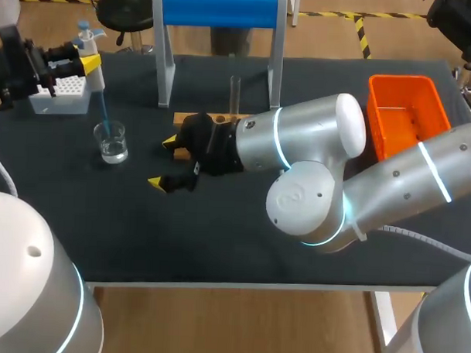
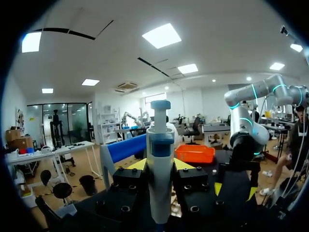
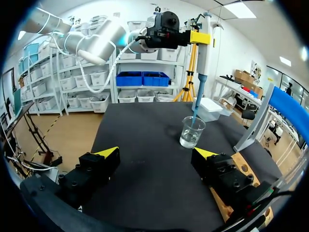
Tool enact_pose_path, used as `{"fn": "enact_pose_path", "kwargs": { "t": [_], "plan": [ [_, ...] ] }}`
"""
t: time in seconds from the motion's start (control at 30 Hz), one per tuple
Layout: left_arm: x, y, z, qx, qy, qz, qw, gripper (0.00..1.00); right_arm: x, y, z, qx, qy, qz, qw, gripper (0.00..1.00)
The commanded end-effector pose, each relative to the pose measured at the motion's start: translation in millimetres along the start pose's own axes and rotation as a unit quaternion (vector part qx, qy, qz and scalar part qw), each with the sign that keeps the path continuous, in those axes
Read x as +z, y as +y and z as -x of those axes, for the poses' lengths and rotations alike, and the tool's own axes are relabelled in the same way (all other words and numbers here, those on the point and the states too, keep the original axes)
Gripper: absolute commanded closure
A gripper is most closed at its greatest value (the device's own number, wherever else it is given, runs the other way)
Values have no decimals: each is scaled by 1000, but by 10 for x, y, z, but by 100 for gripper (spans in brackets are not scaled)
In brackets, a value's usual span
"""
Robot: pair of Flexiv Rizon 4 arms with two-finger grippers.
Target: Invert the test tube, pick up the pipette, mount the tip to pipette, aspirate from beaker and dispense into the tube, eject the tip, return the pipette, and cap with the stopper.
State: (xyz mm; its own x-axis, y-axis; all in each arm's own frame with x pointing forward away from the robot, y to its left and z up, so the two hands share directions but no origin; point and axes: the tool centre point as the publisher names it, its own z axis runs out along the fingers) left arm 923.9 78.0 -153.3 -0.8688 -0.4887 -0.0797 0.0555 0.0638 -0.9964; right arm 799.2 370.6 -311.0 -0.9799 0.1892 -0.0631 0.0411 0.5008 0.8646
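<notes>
Two grippers in view: my left gripper (image 1: 88, 64), upper left of the frame, is clamped on the pipette (image 1: 96, 77), whose blue tip (image 1: 104, 114) dips into the beaker (image 1: 112, 143) of water just below it. My right gripper (image 1: 162, 161) hangs mid-frame, fingers spread wide with nothing between them, beside the wooden rack (image 1: 193, 118) where the test tube (image 1: 234, 95) stands upright.

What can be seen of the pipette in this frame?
The pipette is a slim white barrel with a blue band and a blue plunger knob on top. It stands roughly upright, clamped between the fingers of the left gripper. A translucent blue tip is mounted below and reaches down into the clear beaker holding some liquid.
</notes>
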Motion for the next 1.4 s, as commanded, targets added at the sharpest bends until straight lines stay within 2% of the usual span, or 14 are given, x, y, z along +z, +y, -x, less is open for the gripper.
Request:
{"fn": "enact_pose_path", "kwargs": {
  "t": [0.03,1.4],
  "plan": [
    [33,63,31,-2,4,0,1000,100,-7,-4,-1,0,0,0,1000,0],
    [57,343,66,-7,-2,16,1000,100,-7,-4,-1,0,0,0,1000,0]
  ]
}}
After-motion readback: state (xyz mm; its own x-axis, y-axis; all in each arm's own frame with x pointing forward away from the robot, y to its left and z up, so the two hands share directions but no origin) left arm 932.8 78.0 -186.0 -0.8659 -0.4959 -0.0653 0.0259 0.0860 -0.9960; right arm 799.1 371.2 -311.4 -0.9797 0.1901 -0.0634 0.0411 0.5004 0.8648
